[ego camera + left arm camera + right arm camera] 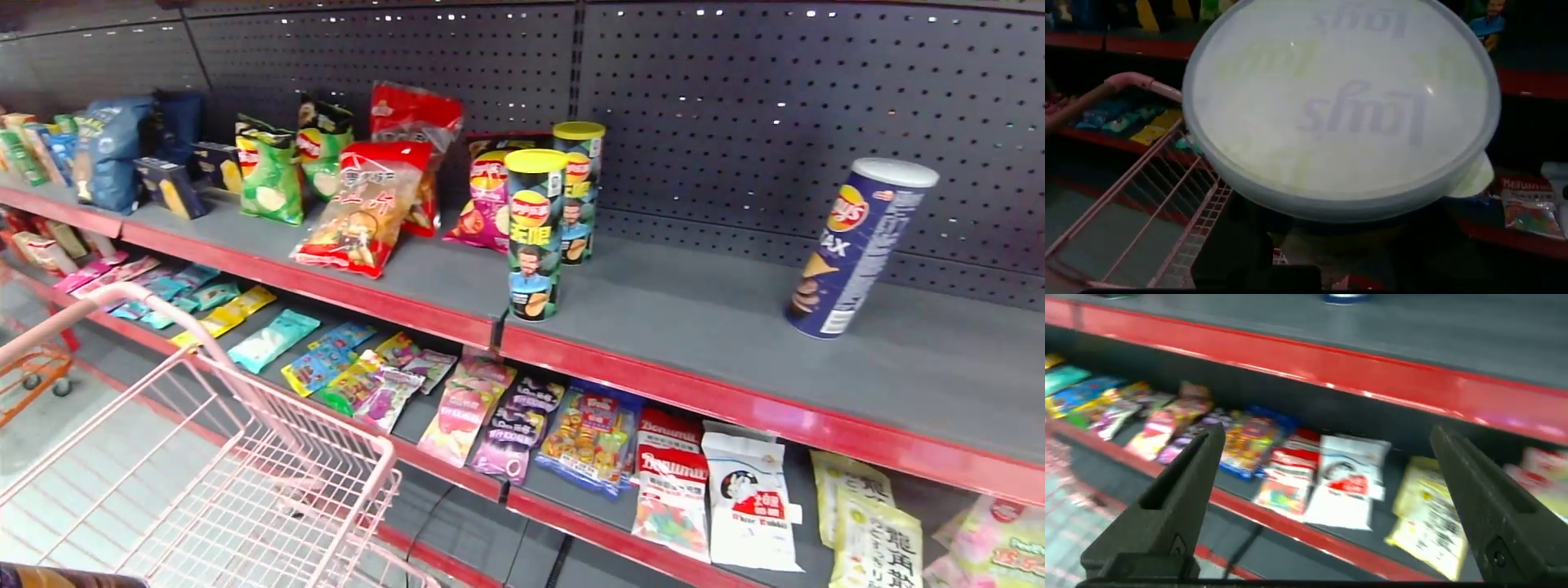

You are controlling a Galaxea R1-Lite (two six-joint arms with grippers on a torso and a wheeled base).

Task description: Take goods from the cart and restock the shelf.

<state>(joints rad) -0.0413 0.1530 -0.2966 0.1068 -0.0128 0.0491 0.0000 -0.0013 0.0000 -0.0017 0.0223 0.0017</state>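
Left wrist view: chip can (1339,106) hangs over the cart (1135,82) — I judge my left hand clamped on it, though the lid hides the grip. My right hand (1327,437) is spread, empty. Step: carrying to the top shelf (653,327). Next: stand it upright in the bare stretch. Shelved — two yellow-lidded cans (535,233), one blue can (857,245).

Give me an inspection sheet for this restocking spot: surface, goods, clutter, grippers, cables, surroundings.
Surface: grey upper shelf, red front edge, mostly bare on the right.
Job's things: two yellow-lidded cans and a blue can standing on it; snack bags at left; pale-lidded can close before the left wrist camera; pink cart below.
Clutter: nothing seen.
Grippers: right gripper open, empty, facing the lower shelf.
Cables: black cable under the lower shelf.
Surroundings: pegboard back wall; orange wheeled basket on the floor.
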